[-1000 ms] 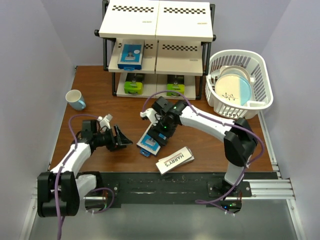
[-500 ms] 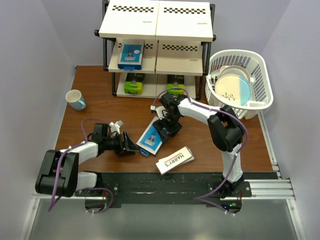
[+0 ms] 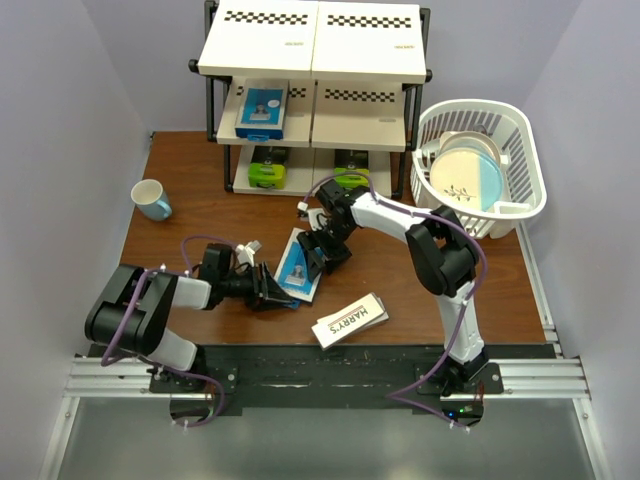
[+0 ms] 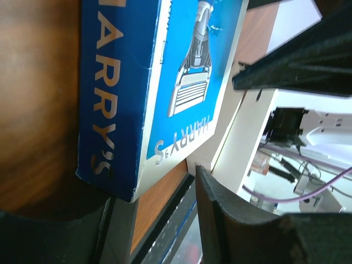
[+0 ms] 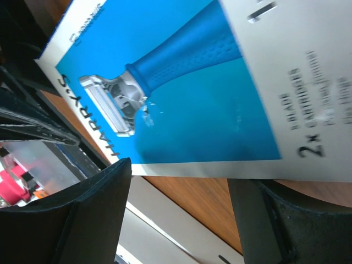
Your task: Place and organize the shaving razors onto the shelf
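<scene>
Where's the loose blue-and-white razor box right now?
In the top view, the loose blue-and-white razor box sits mid-table between the left gripper and the right gripper, just up-left of the white HARRY'S box.

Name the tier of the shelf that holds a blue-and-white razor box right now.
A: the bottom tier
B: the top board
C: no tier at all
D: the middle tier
D: the blue-and-white razor box lies on the left side of the middle tier of the shelf, with a lime-ended box below it on the bottom tier and nothing on the top board.
</scene>
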`<control>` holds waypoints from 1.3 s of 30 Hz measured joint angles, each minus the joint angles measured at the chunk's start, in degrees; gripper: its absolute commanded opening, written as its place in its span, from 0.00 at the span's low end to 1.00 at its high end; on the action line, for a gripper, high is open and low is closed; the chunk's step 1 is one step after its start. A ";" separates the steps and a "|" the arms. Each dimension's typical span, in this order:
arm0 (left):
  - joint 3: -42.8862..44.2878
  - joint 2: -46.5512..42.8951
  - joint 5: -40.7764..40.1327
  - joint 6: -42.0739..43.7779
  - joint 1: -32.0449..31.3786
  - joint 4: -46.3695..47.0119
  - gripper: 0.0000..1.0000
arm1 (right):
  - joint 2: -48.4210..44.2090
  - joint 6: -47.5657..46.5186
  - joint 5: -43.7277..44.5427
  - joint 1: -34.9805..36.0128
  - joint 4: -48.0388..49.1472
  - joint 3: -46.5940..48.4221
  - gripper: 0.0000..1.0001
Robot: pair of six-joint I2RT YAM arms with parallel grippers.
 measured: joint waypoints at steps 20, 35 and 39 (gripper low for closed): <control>-2.29 -0.81 -5.90 -2.99 -0.61 15.19 0.18 | 1.88 12.17 -8.83 -0.61 7.58 -2.34 0.73; -2.51 -3.39 -4.28 -3.32 -0.57 22.32 0.00 | -2.16 4.63 -6.36 -1.31 3.39 -2.75 0.75; -1.55 -8.39 -0.22 -2.99 -0.57 27.47 0.00 | -13.84 -2.93 -2.89 -4.87 -1.22 -3.72 0.76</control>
